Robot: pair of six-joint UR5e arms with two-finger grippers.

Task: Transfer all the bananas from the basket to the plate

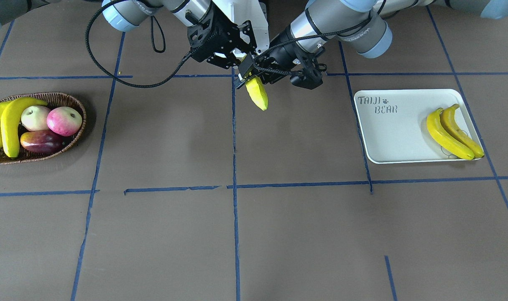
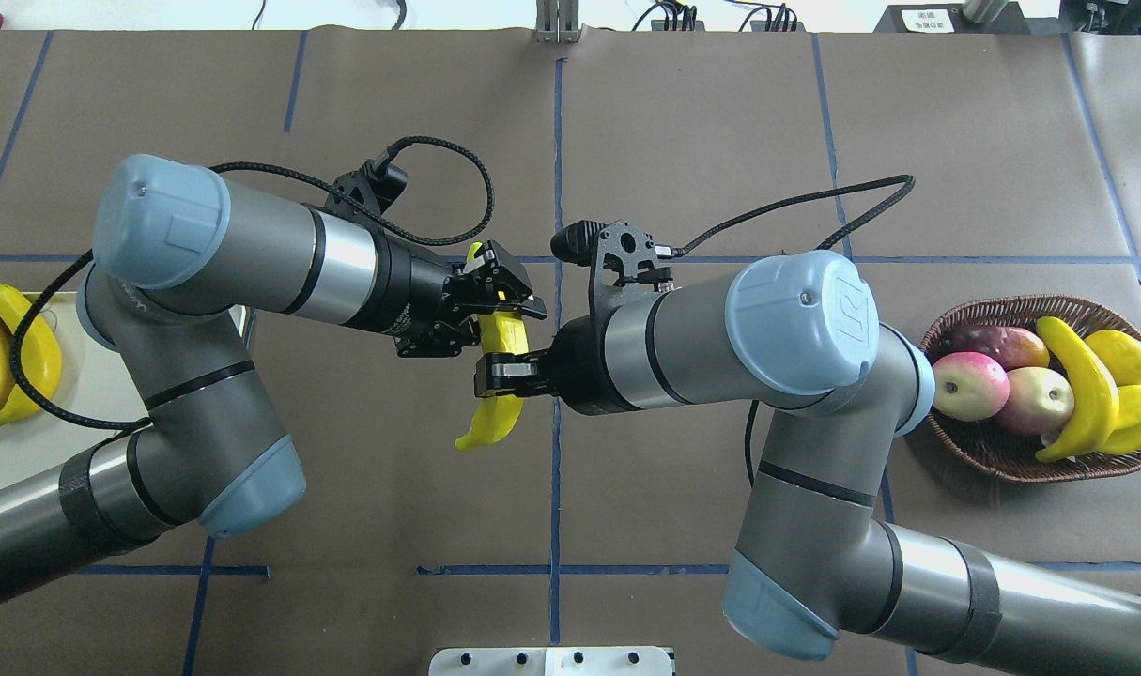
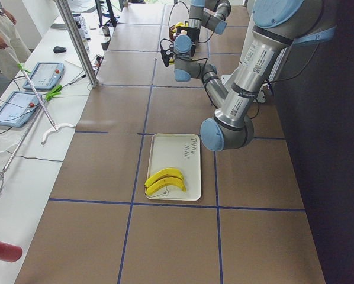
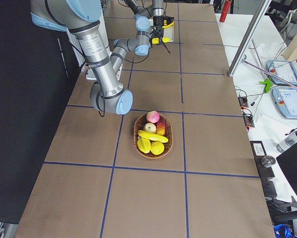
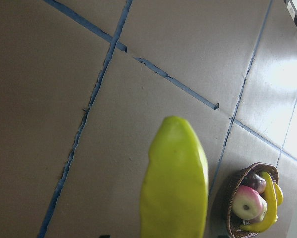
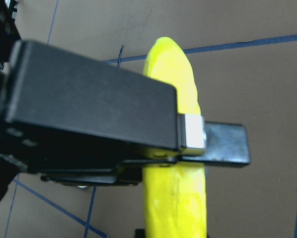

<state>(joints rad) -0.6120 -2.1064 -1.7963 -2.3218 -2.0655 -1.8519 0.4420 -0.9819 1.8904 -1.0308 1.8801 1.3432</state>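
A yellow banana (image 2: 491, 424) hangs in mid-air over the table's middle, its lower end free (image 1: 258, 95). My right gripper (image 2: 506, 368) is shut on its upper part; in the right wrist view my left gripper's fingers lie across the banana (image 6: 176, 198). My left gripper (image 2: 506, 289) is closing around the banana, just below the right one. In the left wrist view a long stretch of the banana shows. Another banana (image 1: 11, 125) lies in the wicker basket (image 1: 61, 95). Two bananas (image 1: 453, 133) rest at one end of the plate (image 1: 387, 138).
The basket (image 2: 1002, 305) also holds two pink apples (image 1: 64, 120), a dark red fruit (image 1: 40, 141) and shorter yellow-green fruits (image 2: 1129, 357). Blue tape lines cross the brown table. A side table with tablets (image 3: 44, 74) runs beyond the far edge, and a person stands there.
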